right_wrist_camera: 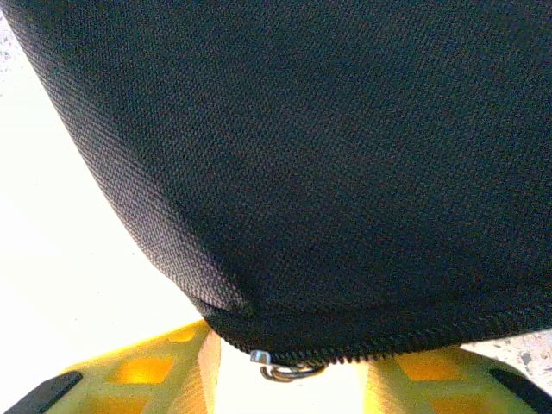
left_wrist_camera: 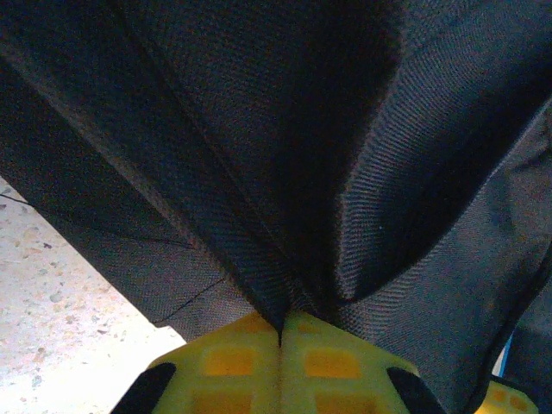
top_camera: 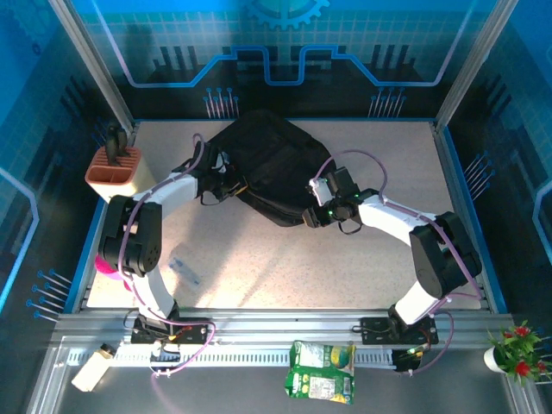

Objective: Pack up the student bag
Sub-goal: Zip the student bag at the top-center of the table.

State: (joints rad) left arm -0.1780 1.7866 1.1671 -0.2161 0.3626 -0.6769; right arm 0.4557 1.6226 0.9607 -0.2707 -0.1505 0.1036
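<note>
Green and shiny, a packet point(top_camera: 321, 371) lies on the rail at the near edge, between the two arm bases. A small plant point(top_camera: 515, 349) with red flowers stands off to the near right.

Past the rail is the speckled table point(top_camera: 259, 267). Both arms reach out over it toward the middle.

The black bag point(top_camera: 267, 164) lies on the far half of the table, about in the middle, a bit to the left. It is the biggest thing there.

The left gripper point(top_camera: 226, 183) is at the bag's left side. In the left wrist view its yellow fingers point(left_wrist_camera: 233, 362) are pressed tight together, and a fold of the black cloth is pinched between them point(left_wrist_camera: 280, 332). The cloth rises from the pinch in big folds.

The right gripper point(top_camera: 312, 216) is at the bag's near right edge. In the right wrist view its yellow fingers point(right_wrist_camera: 164, 366) stand apart, with a wide gap point(right_wrist_camera: 291, 358). The bag's zip edge runs across that gap, and a small metal ring point(right_wrist_camera: 289, 371) hangs from the zip there. The pale table shows through the gap under the ring.

An orange holder point(top_camera: 113, 168) sits at the far left edge of the table, well apart from the bag.
</note>
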